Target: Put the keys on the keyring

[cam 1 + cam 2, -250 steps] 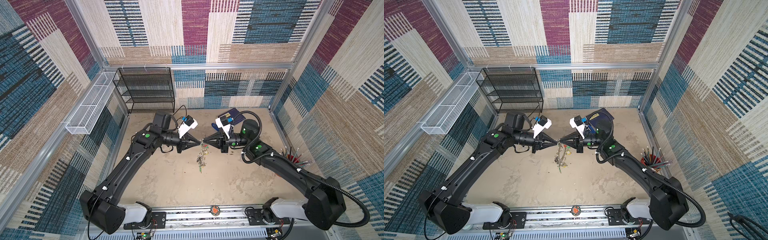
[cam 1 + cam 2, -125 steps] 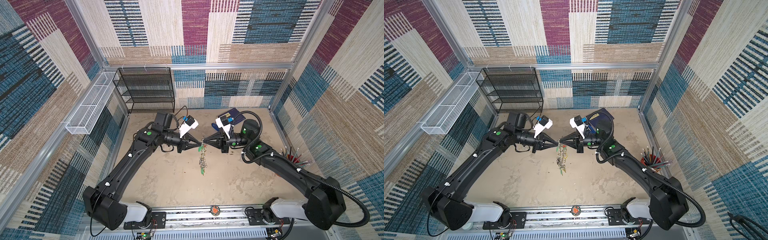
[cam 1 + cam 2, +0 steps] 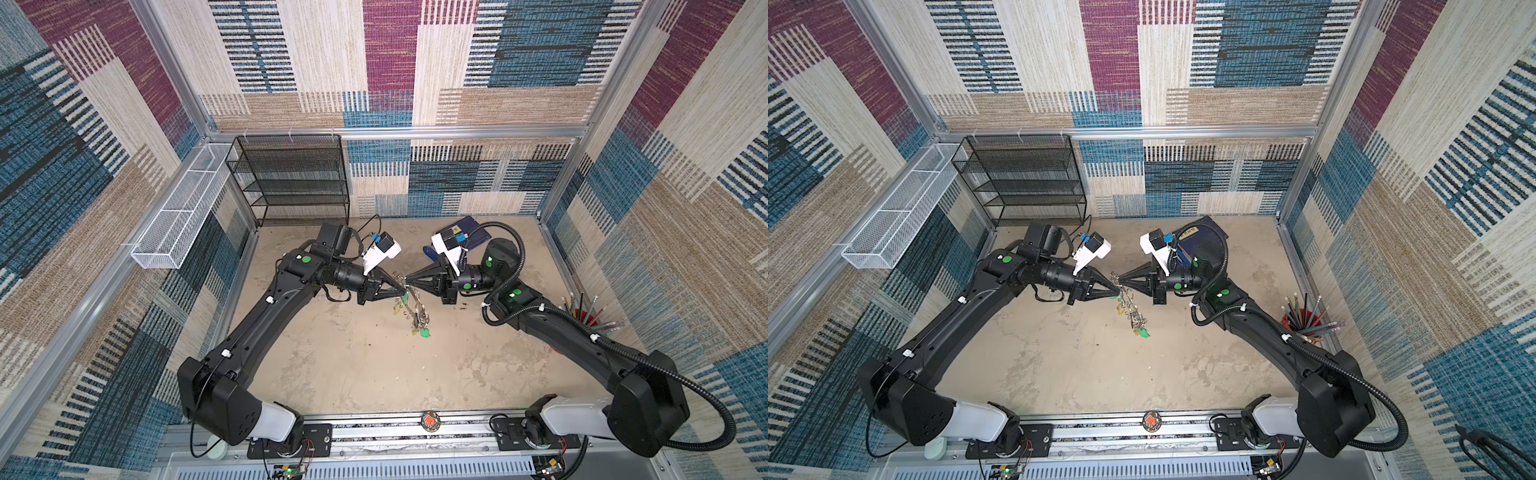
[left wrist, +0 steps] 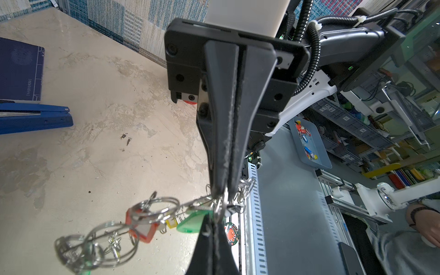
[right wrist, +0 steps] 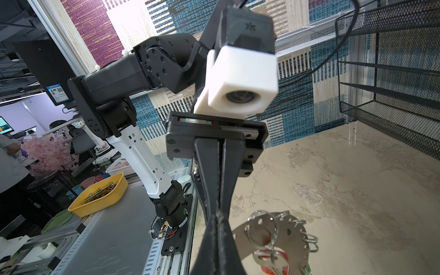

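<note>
Keyring, that flat grey metal disc rimmed with silver split rings and coloured tags, dangles above the beige tabletop, strung between both arms! Right gripper pinches its rim, jaws pressed together. Left gripper shows only a hairline slit, its tips against a green plastic tag; whether it grips, can't tell.
</note>
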Controlling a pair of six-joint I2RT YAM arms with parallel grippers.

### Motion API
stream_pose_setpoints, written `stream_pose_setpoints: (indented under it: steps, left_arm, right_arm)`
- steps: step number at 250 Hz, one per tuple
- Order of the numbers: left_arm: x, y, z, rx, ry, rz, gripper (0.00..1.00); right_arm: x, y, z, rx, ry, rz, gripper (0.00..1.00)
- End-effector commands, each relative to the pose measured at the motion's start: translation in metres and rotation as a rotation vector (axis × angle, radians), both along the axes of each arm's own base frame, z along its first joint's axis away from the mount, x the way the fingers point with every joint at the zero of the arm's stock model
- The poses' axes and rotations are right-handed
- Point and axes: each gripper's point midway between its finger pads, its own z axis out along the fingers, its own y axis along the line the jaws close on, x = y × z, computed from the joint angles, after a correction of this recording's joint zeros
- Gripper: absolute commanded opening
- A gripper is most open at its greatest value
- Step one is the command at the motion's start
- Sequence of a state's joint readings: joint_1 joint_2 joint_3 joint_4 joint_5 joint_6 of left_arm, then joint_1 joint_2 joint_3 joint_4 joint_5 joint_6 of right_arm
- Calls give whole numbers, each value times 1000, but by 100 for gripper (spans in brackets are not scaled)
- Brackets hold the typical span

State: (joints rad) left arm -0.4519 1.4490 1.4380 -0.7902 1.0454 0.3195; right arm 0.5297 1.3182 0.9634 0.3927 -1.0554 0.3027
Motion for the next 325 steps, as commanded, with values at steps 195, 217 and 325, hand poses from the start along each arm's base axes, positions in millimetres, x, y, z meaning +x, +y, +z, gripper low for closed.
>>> stream_pose_setpoints:
  steps: [195,217,325]
  left_arm:
    - [-1,31,37,-127,-224,270,48]
    - [-6,28,56,-254,-267,265,52]
    - [-6,15,55,-400,-169,181,45]
  right_arm:
    - [-5,-2,10,56,-55,-6,0]
    - [-5,-3,11,57,-54,-10,0]
    - [-12,-6,16,69,-62,-4,0]
